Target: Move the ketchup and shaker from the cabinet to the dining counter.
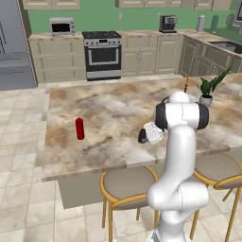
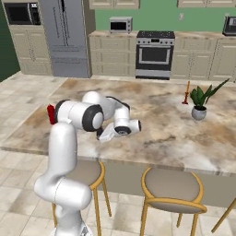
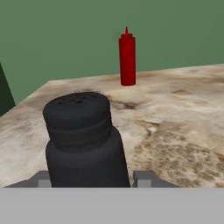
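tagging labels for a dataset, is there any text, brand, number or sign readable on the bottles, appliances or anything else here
None can be read.
ketchup: plain red, no label.
shaker: plain black, no marking.
microwave, oven and coffee machine: any panel markings are too small and blurred to read.

Matt blk shaker (image 3: 83,140), marble counter (image 3: 175,122)

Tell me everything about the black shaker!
The shaker is a small, matte black bottle with a ribbed, narrower cap and tiny holes on its flat top. It stands upright on the marble dining counter, near the edge by the stools, apart from the ketchup. The gripper sits around its base, one finger on each side.
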{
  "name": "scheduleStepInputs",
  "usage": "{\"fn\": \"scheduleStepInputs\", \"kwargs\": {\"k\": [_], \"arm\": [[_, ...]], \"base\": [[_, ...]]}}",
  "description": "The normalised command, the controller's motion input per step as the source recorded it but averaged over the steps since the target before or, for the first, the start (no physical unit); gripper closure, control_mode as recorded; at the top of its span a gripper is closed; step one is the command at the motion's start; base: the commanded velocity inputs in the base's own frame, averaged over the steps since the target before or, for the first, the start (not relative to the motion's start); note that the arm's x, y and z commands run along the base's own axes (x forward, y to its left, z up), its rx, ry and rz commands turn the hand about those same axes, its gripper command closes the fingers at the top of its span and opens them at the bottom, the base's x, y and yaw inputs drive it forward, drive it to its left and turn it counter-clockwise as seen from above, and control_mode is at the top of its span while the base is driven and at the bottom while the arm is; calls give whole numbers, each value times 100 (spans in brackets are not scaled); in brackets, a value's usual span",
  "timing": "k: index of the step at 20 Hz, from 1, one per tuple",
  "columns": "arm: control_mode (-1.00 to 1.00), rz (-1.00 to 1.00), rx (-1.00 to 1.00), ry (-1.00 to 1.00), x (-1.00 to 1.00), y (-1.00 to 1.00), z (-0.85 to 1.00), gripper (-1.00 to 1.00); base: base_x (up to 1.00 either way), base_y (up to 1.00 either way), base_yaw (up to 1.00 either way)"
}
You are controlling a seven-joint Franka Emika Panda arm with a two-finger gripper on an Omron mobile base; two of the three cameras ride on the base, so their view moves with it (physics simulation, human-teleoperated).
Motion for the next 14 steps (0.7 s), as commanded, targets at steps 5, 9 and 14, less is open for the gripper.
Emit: {"fn": "scheduleStepInputs", "kwargs": {"k": [5, 9, 14], "arm": [[-100, 0, 0, 0, -11, -8, 2, -100], [-100, 0, 0, 0, -8, -5, 17, -100], [-100, 0, 0, 0, -11, -11, 23, -100]], "base": [[0, 0, 0], [0, 0, 0], [0, 0, 0]]}}
